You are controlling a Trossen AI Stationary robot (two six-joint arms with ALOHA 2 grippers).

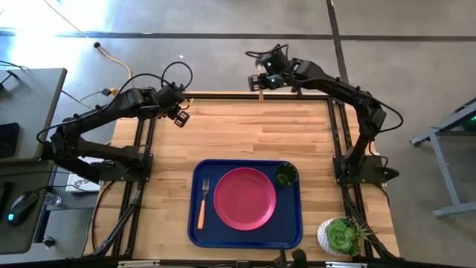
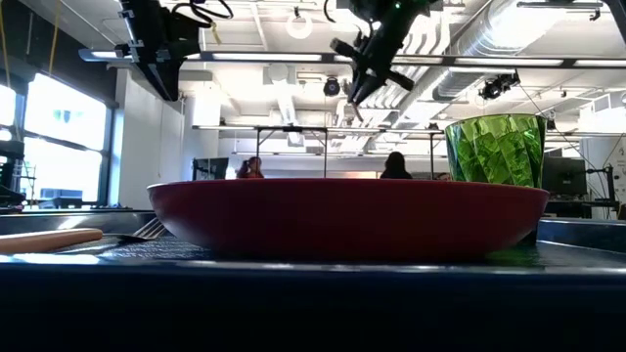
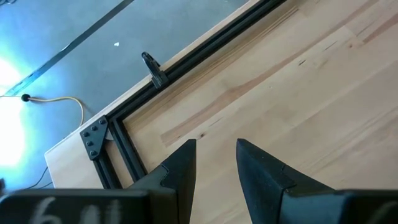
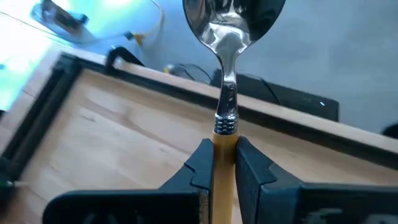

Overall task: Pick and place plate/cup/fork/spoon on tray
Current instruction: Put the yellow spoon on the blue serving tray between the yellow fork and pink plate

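Note:
The dark blue tray (image 1: 195, 223) lies at the table's near middle. On it rest the pink-red plate (image 1: 245, 198), the green cup (image 1: 285, 176), upright at the tray's far right corner, and the fork (image 1: 202, 202), left of the plate. In the low view the plate (image 2: 347, 217), the cup (image 2: 496, 149) and the fork (image 2: 68, 238) show close up. My right gripper (image 1: 260, 83) is high over the table's far edge, shut on the spoon (image 4: 231, 37). My left gripper (image 1: 181, 117) is open and empty above the table's far left part, and it also shows in its own wrist view (image 3: 214, 149). My right gripper (image 4: 224, 149) pinches the spoon's orange handle (image 4: 224, 138) between its two fingers, just behind the metal neck. The spoon runs across the fingers. Its silver bowl (image 4: 233, 18) sticks out to one side of the fingers. The spoon is lifted clear of the table.
A white pot with a green succulent (image 1: 341, 237) stands at the table's near right corner, right of the tray. Black frame rails (image 1: 141, 141) run along the table's sides. Bare wood (image 1: 253, 126) lies between the tray and the far edge.

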